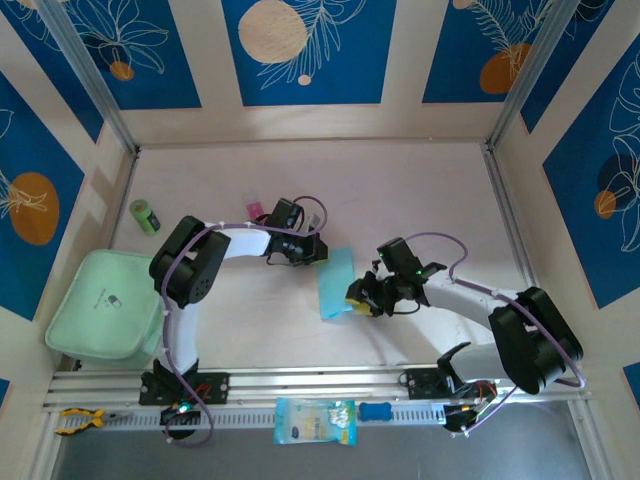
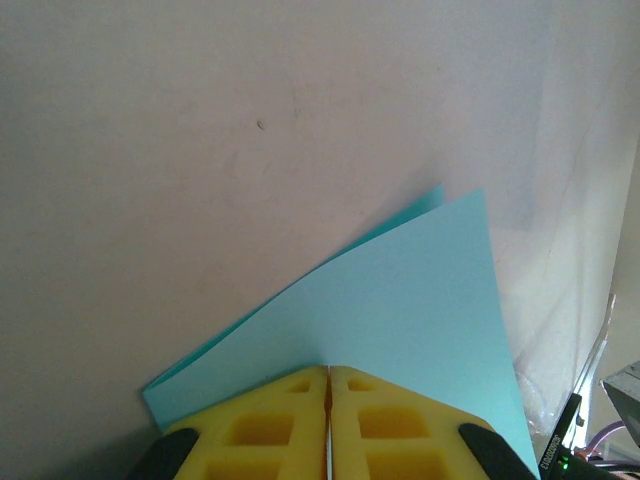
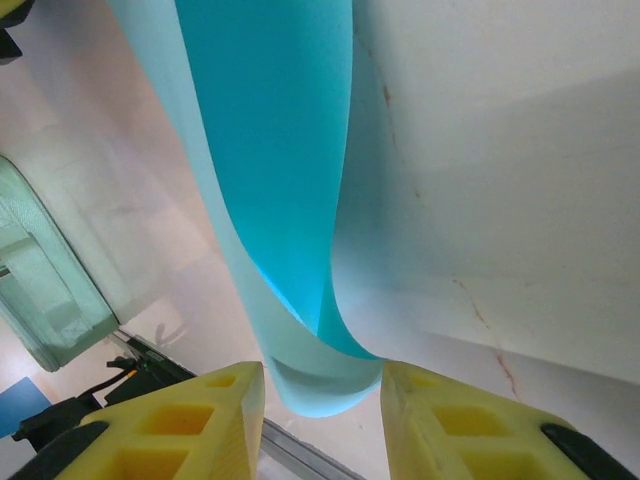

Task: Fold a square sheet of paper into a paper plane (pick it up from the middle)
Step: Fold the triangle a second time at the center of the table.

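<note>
The square sheet of paper (image 1: 335,283), doubled over, is being pinched at one edge by the fully closed left end effector (image 2: 328,378). Its curled bend is being straddled by the half-open right end effector (image 3: 322,372), the fold running straight ahead.

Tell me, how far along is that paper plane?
Early days. Done: the square sheet of paper is doubled over loosely, two layers showing. In hand: the left claw is shut on one edge, and the right claw stands open around the rounded bend, not yet pressed flat. Left: a sharp crease, then all the nose and wing folds; no dart shape yet.
</note>
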Robot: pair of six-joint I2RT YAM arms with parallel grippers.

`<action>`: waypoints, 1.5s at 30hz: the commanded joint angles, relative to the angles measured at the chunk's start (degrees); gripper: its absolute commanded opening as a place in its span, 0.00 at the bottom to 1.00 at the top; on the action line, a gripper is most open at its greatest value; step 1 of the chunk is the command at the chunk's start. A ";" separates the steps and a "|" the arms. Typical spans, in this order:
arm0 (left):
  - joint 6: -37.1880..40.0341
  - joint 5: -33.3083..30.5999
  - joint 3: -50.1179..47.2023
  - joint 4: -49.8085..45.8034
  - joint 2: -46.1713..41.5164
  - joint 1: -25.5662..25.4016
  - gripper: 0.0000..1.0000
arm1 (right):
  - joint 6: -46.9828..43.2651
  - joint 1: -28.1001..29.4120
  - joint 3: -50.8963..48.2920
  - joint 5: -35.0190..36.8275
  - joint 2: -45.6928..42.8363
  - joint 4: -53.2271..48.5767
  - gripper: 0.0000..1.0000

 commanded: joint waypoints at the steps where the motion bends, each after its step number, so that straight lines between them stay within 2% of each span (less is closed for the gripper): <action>1: 0.08 -1.78 -1.62 -5.70 1.62 0.44 0.10 | -0.14 0.46 1.93 -0.35 -0.88 -2.54 0.35; 15: 0.05 -1.82 -1.64 -5.77 1.78 0.41 0.10 | 0.15 1.33 2.65 0.12 -2.34 -4.59 0.34; 20: 0.06 -1.85 -1.85 -5.70 1.70 0.42 0.10 | 0.23 1.43 2.17 -0.33 -1.95 -2.17 0.34; 25: -0.07 -1.63 -1.76 -5.43 1.73 0.42 0.10 | -1.00 1.35 2.88 -0.86 0.10 2.35 0.38; 32: -0.06 -1.46 -1.85 -5.33 1.53 0.45 0.10 | -4.67 0.14 5.17 -1.62 4.58 4.92 0.51; 45: -0.07 -1.43 -1.68 -5.53 1.18 0.41 0.10 | -11.75 -4.41 6.77 -8.53 10.87 9.79 0.53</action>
